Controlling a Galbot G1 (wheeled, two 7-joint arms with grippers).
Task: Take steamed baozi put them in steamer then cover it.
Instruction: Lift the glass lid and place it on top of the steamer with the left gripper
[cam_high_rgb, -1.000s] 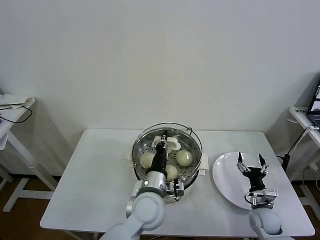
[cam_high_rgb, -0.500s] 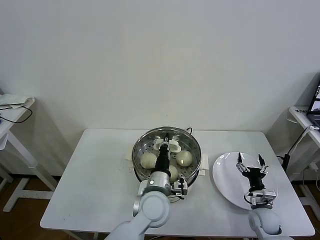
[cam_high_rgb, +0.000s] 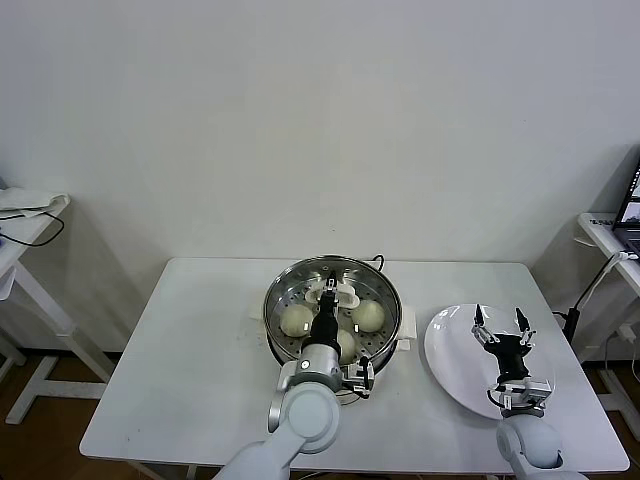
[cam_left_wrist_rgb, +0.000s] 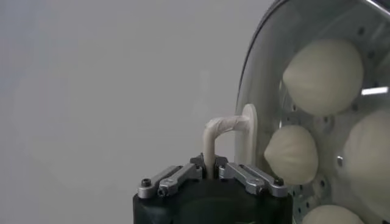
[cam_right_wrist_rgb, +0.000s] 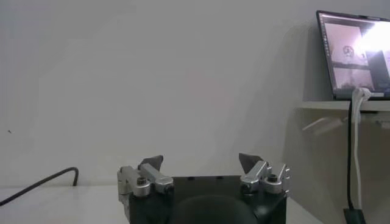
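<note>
Four baozi (cam_left_wrist_rgb: 323, 76), one steamer (cam_high_rgb: 280, 335), one cover (cam_high_rgb: 385, 285), one plate (cam_high_rgb: 455, 350).

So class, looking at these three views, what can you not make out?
- Fourth baozi: the head view shows three; the left end effector and its arm mask the steamer middle.
- Cover seating: unclear in either view.
- Plate: not in the right wrist view.

My right gripper (cam_right_wrist_rgb: 206, 164): jaws spread wide, nothing between them. Laptop (cam_right_wrist_rgb: 353, 53) on a shelf beyond it, screen lit, white cable (cam_right_wrist_rgb: 355, 146) hanging below the laptop. Dark cable (cam_right_wrist_rgb: 42, 182) well apart from laptop.
</note>
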